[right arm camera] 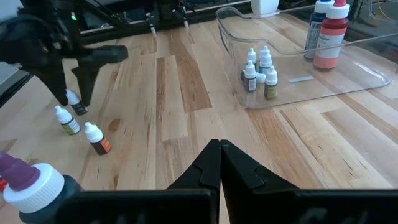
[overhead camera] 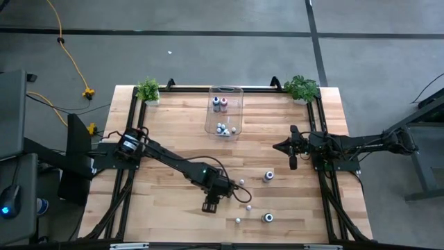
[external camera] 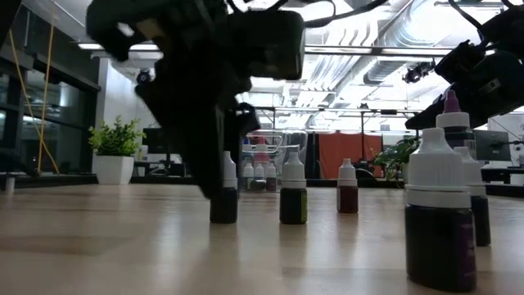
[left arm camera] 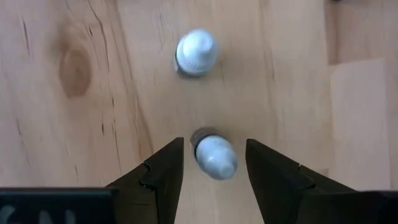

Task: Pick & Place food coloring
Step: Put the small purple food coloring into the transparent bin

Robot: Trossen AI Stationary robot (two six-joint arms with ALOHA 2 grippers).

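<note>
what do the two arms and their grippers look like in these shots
Both arms are dark, nearly black, jointed tubes on black frames at the table's sides, with black cables looping along them. The left arm shows a small green light near its wrist. The left gripper has two dark, wedge-shaped fingers with stepped inner edges. The right gripper has matching dark tapered fingers.

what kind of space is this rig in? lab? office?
Likely an industrial-style lab or workshop: bare grey concrete floor with a yellow cable trailing across it, exposed silver ceiling ducts, and a black-framed wooden worktable.
</note>
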